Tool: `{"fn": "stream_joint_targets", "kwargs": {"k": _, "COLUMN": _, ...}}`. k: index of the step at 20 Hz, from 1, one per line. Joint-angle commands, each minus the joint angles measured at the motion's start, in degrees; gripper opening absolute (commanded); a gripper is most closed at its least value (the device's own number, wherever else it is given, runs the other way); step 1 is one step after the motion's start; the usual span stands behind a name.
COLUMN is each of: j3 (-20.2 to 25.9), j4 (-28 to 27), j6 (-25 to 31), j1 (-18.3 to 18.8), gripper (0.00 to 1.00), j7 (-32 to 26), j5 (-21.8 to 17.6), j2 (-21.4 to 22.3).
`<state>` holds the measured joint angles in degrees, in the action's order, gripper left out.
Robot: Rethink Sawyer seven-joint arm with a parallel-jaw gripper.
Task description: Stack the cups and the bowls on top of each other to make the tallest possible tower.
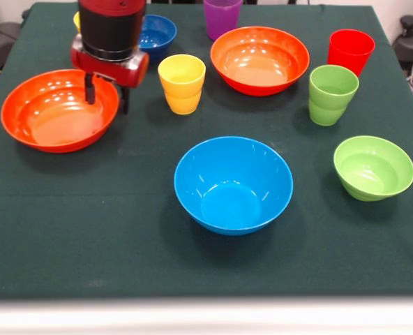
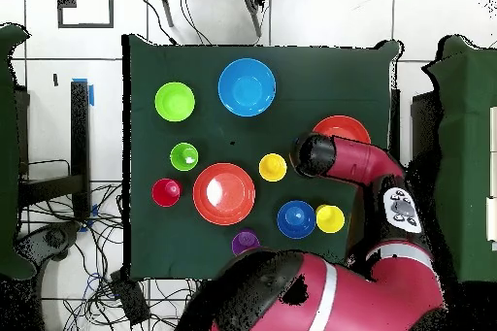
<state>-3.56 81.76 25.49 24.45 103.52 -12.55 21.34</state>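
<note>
Nearest the camera in the front view, the light-blue bowl (image 1: 233, 184) (image 2: 247, 86) stands upright and empty on the green table (image 1: 88, 237) (image 2: 320, 84), apart from everything else. To its right, slightly farther back, sits the small green bowl (image 1: 373, 167) (image 2: 175, 101), also upright. Behind that stands the green cup (image 1: 331, 94) (image 2: 184, 156), with the red cup (image 1: 350, 51) (image 2: 166, 191) just beyond it. At mid-depth the yellow-orange cup (image 1: 182, 84) (image 2: 273, 167) stands alone, mouth up, between the two orange-red bowls. The left orange bowl (image 1: 60, 109) (image 2: 342, 131) lies under the gripper (image 1: 107, 94) (image 2: 313, 155); the right orange bowl (image 1: 259, 60) (image 2: 224, 193) rests farther back near the table's middle. The gripper hangs over the far right rim of the left bowl, its two dark fingers (image 1: 89, 88) apart, one inside the rim and one outside it, holding nothing visible. Behind the arm sit the dark blue bowl (image 1: 156, 35) (image 2: 296, 218) and a yellow cup (image 1: 76, 19) (image 2: 329, 217), mostly hidden in the front view. The purple cup (image 1: 222, 17) (image 2: 245, 242) stands at the far edge. No piece rests on another: all cups and bowls stand singly on the cloth.
</note>
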Motion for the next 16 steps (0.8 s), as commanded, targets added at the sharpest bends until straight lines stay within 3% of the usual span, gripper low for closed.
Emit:
{"fn": "stream_joint_targets", "kwargs": {"k": 1, "j3": 7.2, "j4": -0.3, "j6": -2.3, "j1": 2.2, "gripper": 1.0, "j7": -5.9, "j5": -6.1, "j2": -4.2}}
{"fn": "stream_joint_targets", "kwargs": {"k": 8, "j3": 9.5, "j4": -1.6, "j6": -5.5, "j1": 4.9, "gripper": 1.0, "j7": -4.7, "j5": -7.4, "j2": -8.2}}
{"fn": "stream_joint_targets", "kwargs": {"k": 14, "j3": 10.2, "j4": -2.2, "j6": -4.7, "j1": 5.3, "gripper": 1.0, "j7": -4.5, "j5": -7.9, "j2": -8.4}}
{"fn": "stream_joint_targets", "kwargs": {"k": 16, "j3": 10.5, "j4": -2.5, "j6": -5.8, "j1": 5.4, "gripper": 1.0, "j7": -5.9, "j5": -9.7, "j2": -8.1}}
